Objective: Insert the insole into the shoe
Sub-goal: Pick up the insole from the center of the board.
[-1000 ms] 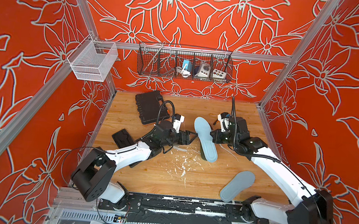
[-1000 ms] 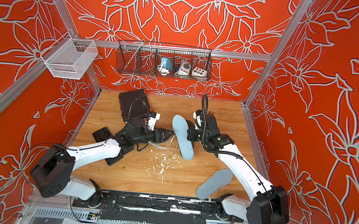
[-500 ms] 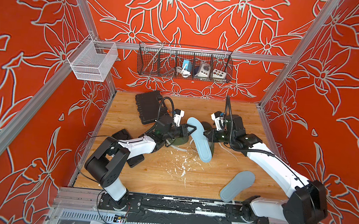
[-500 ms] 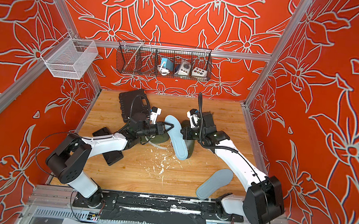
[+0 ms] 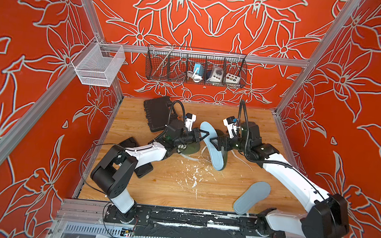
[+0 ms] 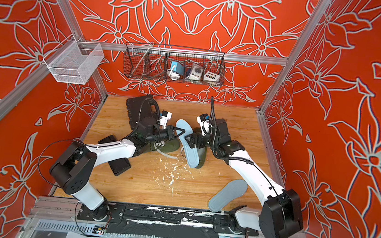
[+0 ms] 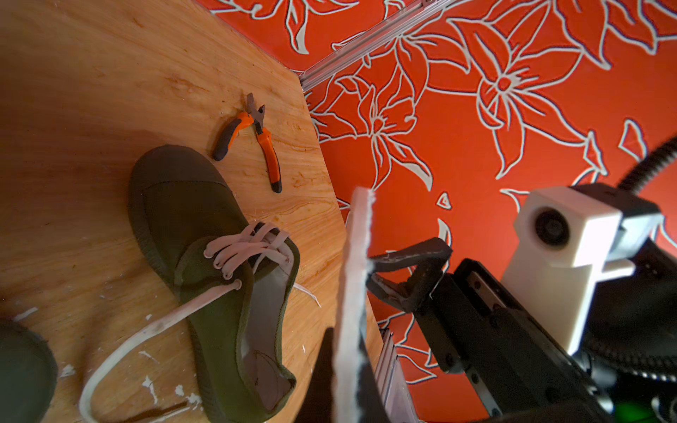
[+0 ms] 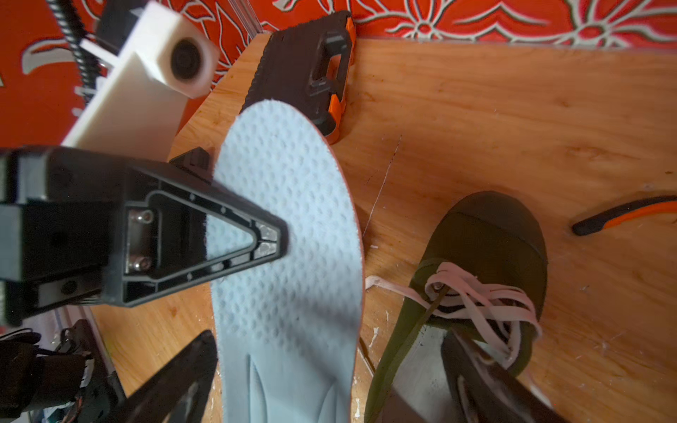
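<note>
Left gripper [image 5: 204, 133] clamps the insole [image 8: 289, 183] on edge near the shoe [image 7: 205, 234], probably so the wide-open, empty right gripper [image 5: 214, 143] can take hold

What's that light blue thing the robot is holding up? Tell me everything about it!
It's a shoe insole, light blue, with a dimpled, cloth-like top, smooth moulded ridges toward one end and a thin orange edge underneath. The left gripper is shut on one side, holding it up. The right gripper has its jaws open around the other side. A dark green shoe lies close by.
</note>
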`<state>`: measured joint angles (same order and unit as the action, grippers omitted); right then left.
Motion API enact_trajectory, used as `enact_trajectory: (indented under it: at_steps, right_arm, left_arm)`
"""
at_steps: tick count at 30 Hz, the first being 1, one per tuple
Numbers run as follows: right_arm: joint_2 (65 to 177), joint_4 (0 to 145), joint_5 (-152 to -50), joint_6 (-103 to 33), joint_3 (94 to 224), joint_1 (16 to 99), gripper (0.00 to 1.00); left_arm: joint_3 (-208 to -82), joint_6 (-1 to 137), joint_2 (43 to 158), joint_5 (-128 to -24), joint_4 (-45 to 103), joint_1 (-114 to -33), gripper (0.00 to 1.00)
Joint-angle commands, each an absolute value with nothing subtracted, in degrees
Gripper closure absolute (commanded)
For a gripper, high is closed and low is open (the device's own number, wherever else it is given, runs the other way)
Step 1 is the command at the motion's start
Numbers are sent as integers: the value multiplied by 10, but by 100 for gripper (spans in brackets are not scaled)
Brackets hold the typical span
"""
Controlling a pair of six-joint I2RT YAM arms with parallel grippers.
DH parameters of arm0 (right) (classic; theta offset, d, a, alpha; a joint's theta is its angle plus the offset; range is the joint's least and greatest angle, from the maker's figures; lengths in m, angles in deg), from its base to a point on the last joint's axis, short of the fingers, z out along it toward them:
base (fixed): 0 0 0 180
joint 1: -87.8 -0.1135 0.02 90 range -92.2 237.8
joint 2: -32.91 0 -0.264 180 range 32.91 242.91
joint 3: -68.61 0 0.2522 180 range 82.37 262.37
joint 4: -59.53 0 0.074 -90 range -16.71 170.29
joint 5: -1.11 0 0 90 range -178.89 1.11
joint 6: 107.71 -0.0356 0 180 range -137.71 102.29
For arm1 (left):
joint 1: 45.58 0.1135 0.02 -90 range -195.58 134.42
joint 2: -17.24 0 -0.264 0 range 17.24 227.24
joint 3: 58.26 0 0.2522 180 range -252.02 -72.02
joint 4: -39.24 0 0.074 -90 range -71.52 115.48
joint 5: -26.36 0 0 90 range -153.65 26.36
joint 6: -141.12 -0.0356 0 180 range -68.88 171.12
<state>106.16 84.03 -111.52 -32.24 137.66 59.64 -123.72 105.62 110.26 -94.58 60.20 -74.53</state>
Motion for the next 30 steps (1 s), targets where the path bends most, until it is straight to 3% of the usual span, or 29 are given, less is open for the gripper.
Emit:
enact_trajectory:
  at_steps: [1,16,30]
  right_arm:
    - [1046,780,-1090,-280,1346,583,1]
    - [1050,707,-993,-266,1272,500,1]
    - [1096,678,-980,-274,1286,495,2]
  left_arm:
    - [-1246,1122,1112,-952,595,-736,100]
    - [-1249,1170,1110,-959,580,-727,100]
    - [-1228,1193,1103,-962,603,-723,100]
